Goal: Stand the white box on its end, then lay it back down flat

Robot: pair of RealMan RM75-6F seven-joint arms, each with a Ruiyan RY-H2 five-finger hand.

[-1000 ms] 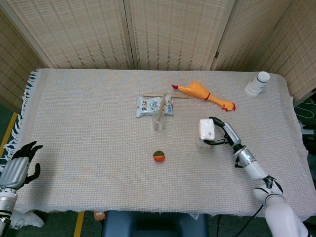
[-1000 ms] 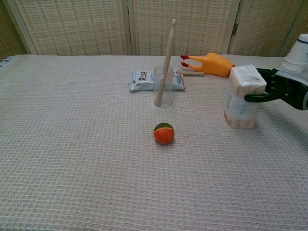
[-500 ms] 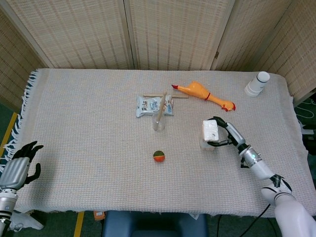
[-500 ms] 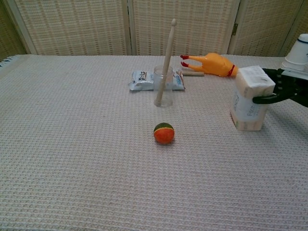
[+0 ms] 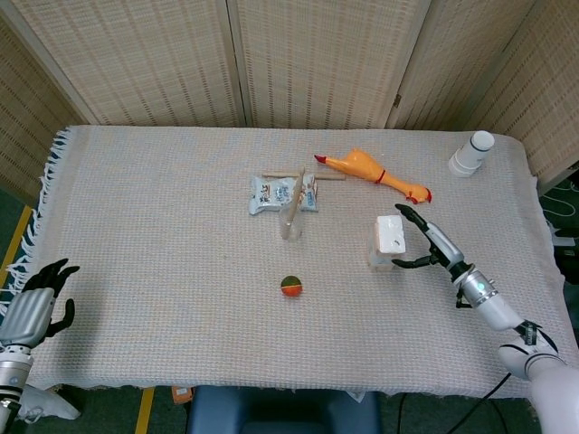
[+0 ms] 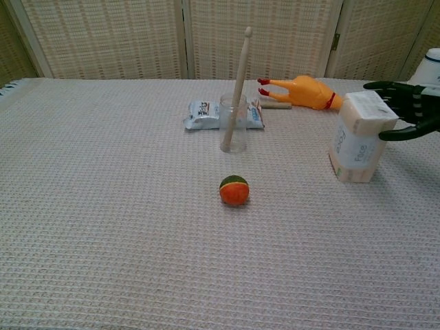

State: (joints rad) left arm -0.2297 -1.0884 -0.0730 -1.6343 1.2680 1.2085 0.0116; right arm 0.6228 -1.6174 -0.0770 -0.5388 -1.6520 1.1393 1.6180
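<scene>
Covering nearly everything is the big table (image 5: 163,226) with its pale woven cloth, and behind it stand tan woven screens (image 5: 317,54). Out past the near left corner hangs the left hand (image 5: 36,303), dark fingers curled loosely, holding nothing and far from the work. On the right side the right hand (image 5: 432,246) sits just beside the white box (image 5: 387,242), its fingers spread apart on either side of the box top; it looks let go, though one lower finger may be brushing the box, I cannot tell. The white box stands up on its end, right of the middle of the table, and in the chest view it leans a little to one side. That lean is the worry: I think the box could tip over by itself, or the hand could bump it and knock it down hard instead of laying it flat gently. The soft bumpy cloth may make the box wobble too. Near it lies an orange rubber chicken (image 5: 371,172), well apart toward the back. A white cup (image 5: 471,154) stands at the far right corner. In the middle a clear glass (image 5: 289,221) holds a wooden stick (image 6: 237,86), with a small snack packet (image 5: 271,194) just behind. Smallest is the orange and green ball (image 5: 290,286), closer to me.
</scene>
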